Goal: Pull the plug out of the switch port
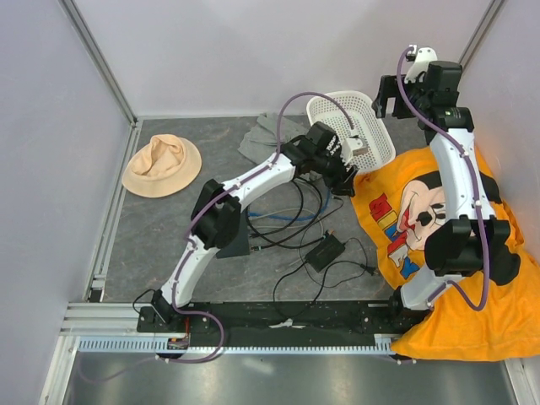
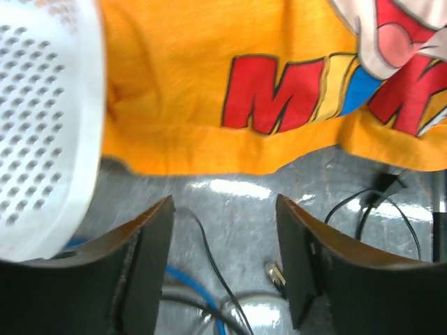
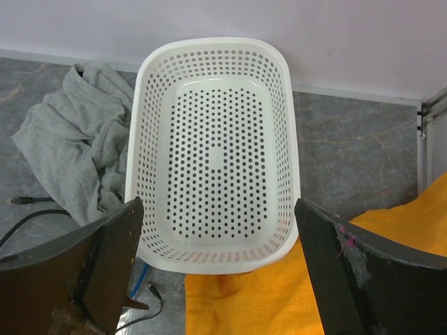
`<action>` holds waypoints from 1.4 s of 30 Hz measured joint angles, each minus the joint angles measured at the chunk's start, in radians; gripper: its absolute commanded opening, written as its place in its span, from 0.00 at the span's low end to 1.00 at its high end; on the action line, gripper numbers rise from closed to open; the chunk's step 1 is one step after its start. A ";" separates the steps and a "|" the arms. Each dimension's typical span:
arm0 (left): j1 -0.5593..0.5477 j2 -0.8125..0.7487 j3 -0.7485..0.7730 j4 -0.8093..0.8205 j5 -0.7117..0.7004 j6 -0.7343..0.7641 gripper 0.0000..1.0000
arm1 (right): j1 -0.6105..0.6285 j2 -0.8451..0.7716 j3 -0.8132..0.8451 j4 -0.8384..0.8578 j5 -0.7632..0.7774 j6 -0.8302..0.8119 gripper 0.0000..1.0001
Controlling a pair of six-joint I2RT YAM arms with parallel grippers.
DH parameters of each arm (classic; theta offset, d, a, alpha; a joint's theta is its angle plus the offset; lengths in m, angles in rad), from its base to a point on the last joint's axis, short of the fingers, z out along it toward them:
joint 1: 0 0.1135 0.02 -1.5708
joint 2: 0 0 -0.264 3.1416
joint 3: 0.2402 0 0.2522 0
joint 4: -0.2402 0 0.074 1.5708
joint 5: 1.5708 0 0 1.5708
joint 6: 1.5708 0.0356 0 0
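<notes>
The switch, a flat dark box, shows partly under my left arm. A small black box (image 1: 325, 251) with thin cords lies mid-table. A blue cable (image 1: 274, 219) and black cables run under my left arm. My left gripper (image 1: 344, 175) hangs open and empty over the table beside the orange shirt. In the left wrist view (image 2: 223, 202) the blue cable (image 2: 188, 283) and a thin black cable (image 2: 209, 258) lie between its fingers. A loose metal-tipped plug (image 2: 274, 273) lies by the right finger. My right gripper (image 1: 386, 99) is raised, open and empty above the white basket (image 3: 218, 206).
A white perforated basket (image 1: 371, 126) (image 3: 286, 139) (image 2: 42, 125) stands at the back. An orange printed shirt (image 1: 472, 321) (image 2: 174, 105) covers the right side. A grey cloth (image 1: 257, 139) (image 3: 63, 146) lies left of the basket. A tan hat (image 1: 160, 164) lies far left.
</notes>
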 measured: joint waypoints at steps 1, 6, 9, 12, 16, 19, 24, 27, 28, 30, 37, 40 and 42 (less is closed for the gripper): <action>0.001 -0.029 -0.036 -0.001 -0.030 0.000 0.70 | 0.000 0.001 0.000 0.005 -0.012 0.003 0.98; 0.046 -0.283 -0.271 -0.043 -0.124 -0.002 0.72 | 0.017 0.014 -0.037 0.059 -0.098 0.079 0.98; 0.148 -0.544 -0.507 -0.047 -0.163 -0.001 0.74 | 0.093 0.008 -0.131 0.091 -0.092 0.085 0.98; 0.296 -0.794 -0.730 -0.047 -0.241 0.000 0.74 | 0.240 0.021 -0.195 0.069 -0.093 0.050 0.98; 0.457 -0.966 -0.915 -0.065 -0.331 -0.052 0.74 | 0.443 0.082 -0.192 0.048 -0.156 -0.005 0.98; 0.536 -1.012 -1.052 -0.064 -0.355 -0.157 0.72 | 0.576 0.168 -0.136 0.010 -0.194 -0.028 0.97; 0.595 -1.012 -1.255 -0.061 -0.361 -0.306 0.66 | 0.707 0.301 -0.044 -0.016 -0.239 -0.066 0.93; 0.604 -1.005 -1.308 -0.056 -0.361 -0.361 0.62 | 0.743 0.406 0.012 -0.006 -0.264 -0.042 0.91; 0.607 -1.005 -1.317 -0.055 -0.361 -0.374 0.61 | 0.747 0.443 0.023 0.007 -0.267 -0.026 0.90; 0.607 -1.005 -1.321 -0.050 -0.362 -0.390 0.60 | 0.747 0.513 0.037 0.019 -0.267 0.005 0.87; 0.614 -1.020 -1.349 -0.003 -0.364 -0.414 0.60 | 0.741 0.634 0.053 0.017 -0.212 0.089 0.82; 0.622 -1.037 -1.363 -0.003 -0.364 -0.415 0.60 | 0.740 0.634 0.058 0.032 -0.198 0.138 0.82; 0.627 -1.048 -1.370 -0.002 -0.364 -0.415 0.60 | 0.736 0.634 0.059 0.053 -0.198 0.171 0.78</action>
